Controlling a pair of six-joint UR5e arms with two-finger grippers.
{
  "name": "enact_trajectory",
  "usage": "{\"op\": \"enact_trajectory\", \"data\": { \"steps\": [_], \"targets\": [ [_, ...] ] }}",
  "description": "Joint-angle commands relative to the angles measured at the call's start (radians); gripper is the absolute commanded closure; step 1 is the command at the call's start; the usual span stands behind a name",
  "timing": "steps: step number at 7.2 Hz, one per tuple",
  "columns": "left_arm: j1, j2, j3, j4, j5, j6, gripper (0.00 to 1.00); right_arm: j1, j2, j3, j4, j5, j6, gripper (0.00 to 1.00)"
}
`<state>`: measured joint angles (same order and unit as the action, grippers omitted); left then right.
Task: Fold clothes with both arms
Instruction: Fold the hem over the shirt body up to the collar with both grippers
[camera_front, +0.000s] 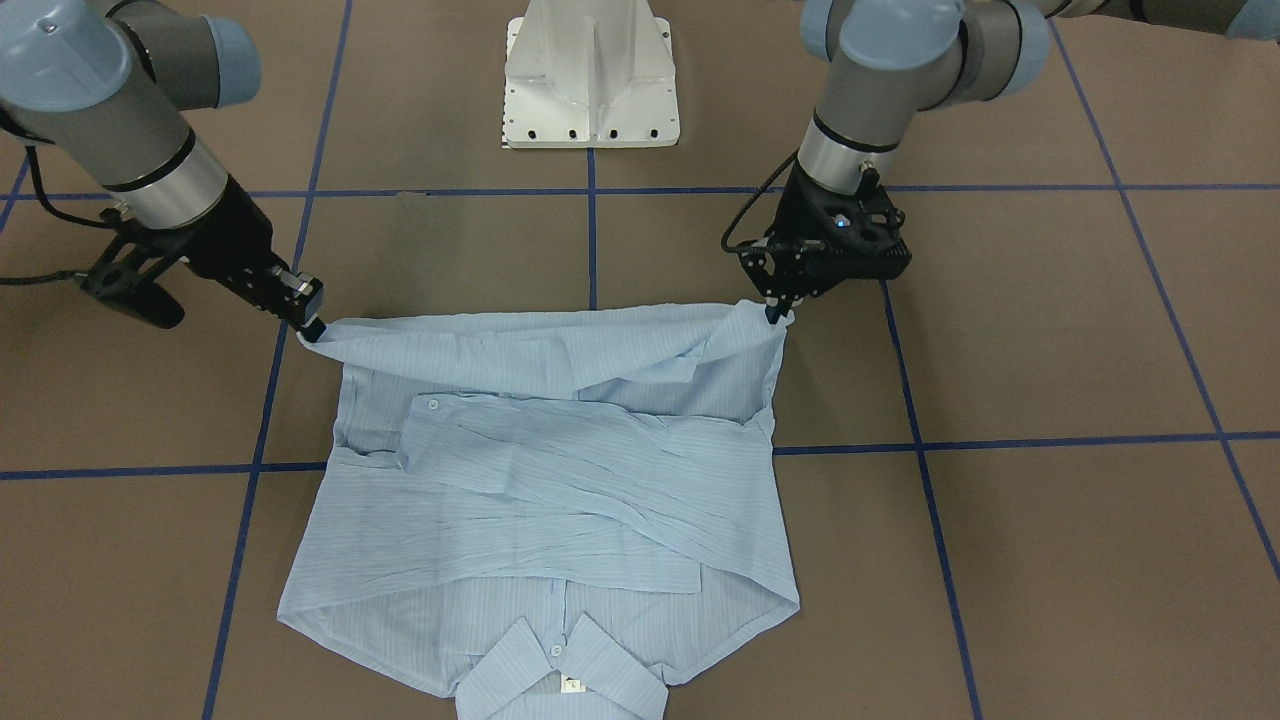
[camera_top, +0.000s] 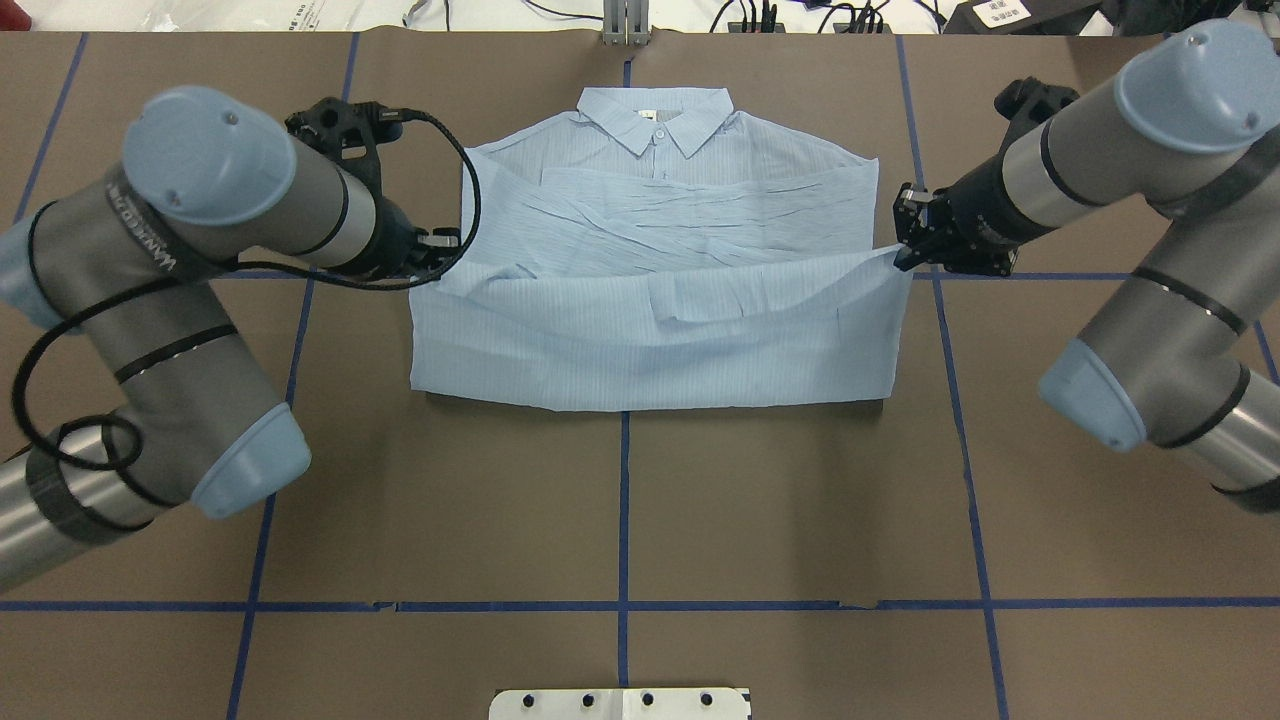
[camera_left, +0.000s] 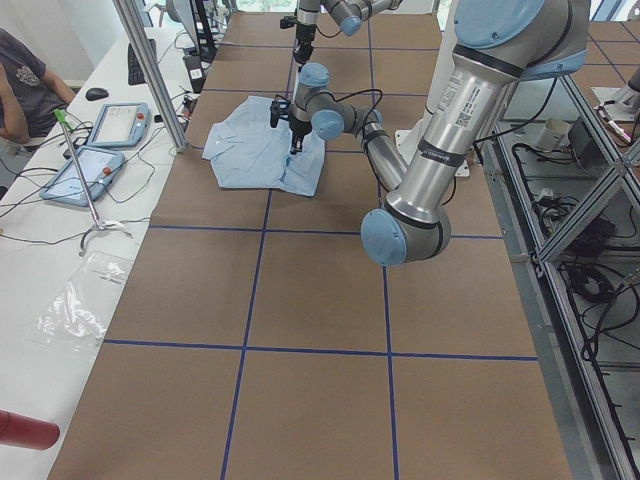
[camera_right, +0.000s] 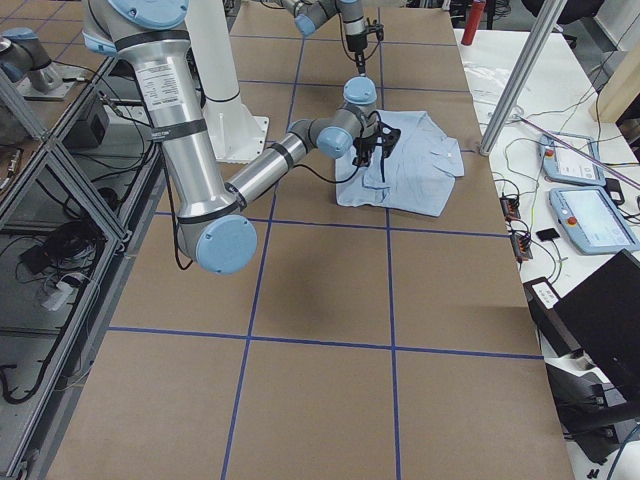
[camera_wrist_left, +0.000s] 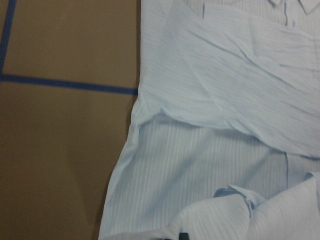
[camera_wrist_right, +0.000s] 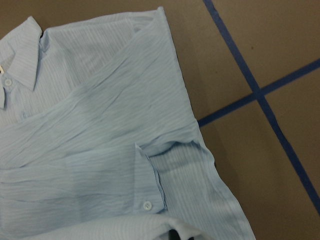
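Note:
The light-blue pinstriped shirt (camera_top: 650, 330) lies front up on the brown table, collar (camera_top: 655, 118) at the far edge from the robot, with both sleeves folded across the chest. My left gripper (camera_top: 445, 262) is shut on the left corner of the bottom hem, and my right gripper (camera_top: 900, 262) is shut on the right corner. The hem hangs stretched between them, lifted off the table over the shirt's lower half. In the front-facing view the left gripper (camera_front: 776, 316) is on the right and the right gripper (camera_front: 312, 330) on the left. Both wrist views show the shirt (camera_wrist_left: 225, 100) (camera_wrist_right: 100, 125) below.
The white base pedestal (camera_front: 592, 80) stands at the robot's side of the table. Blue tape lines (camera_top: 623, 500) cross the brown tabletop. Cables (camera_top: 750, 15) lie beyond the far edge. Tablets (camera_left: 118, 125) and a person (camera_left: 20, 90) are at a side bench.

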<state>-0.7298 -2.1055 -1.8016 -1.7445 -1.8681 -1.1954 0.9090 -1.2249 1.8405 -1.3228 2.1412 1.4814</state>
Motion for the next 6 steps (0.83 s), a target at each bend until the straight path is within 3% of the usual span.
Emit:
{"op": "enact_trajectory", "data": {
  "steps": [1,3,6],
  "targets": [
    [-0.062,-0.104,0.204,-0.128,-0.037,0.016,1.0,0.065,0.13,-0.174,0.002,0.033,-0.052,1.0],
    [-0.097,-0.166,0.37,-0.238,-0.037,0.017,1.0,0.083,0.214,-0.31,0.005,0.031,-0.084,1.0],
    [-0.111,-0.176,0.488,-0.344,-0.037,0.022,1.0,0.094,0.344,-0.493,0.007,0.031,-0.099,1.0]
  ]
}}
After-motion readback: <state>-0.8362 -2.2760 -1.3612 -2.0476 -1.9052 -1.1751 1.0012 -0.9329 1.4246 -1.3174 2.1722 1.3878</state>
